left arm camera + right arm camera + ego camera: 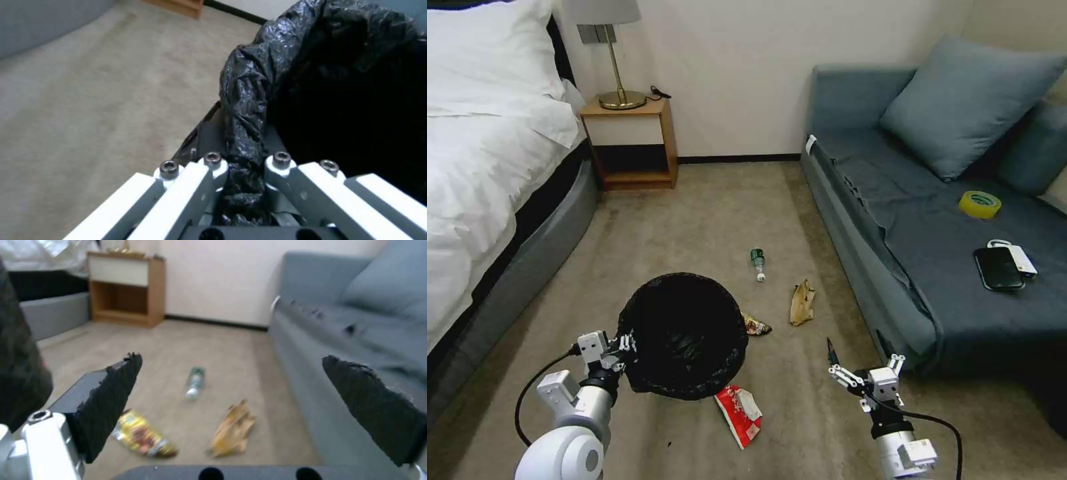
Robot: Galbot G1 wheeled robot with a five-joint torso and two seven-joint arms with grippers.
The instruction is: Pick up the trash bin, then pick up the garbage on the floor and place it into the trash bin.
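Observation:
The trash bin (684,333), round and lined with a glossy black bag, is low in front of me on the left. My left gripper (624,347) is shut on its near-left rim; the left wrist view shows the bag (249,110) pinched between the fingers (209,166). My right gripper (864,360) hangs open above the carpet beside the sofa, holding nothing (231,358). Garbage lies on the floor: a red-and-white packet (739,413) by the bin, a gold-brown wrapper (756,325) partly behind its rim, a tan paper scrap (802,303) and a small bottle (758,263).
A grey sofa (894,280) runs along the right, carrying a yellow tape roll (980,204) and a black phone (998,268). A bed (480,167) lines the left. A wooden nightstand (630,143) with a lamp stands at the far wall. Open carpet lies between them.

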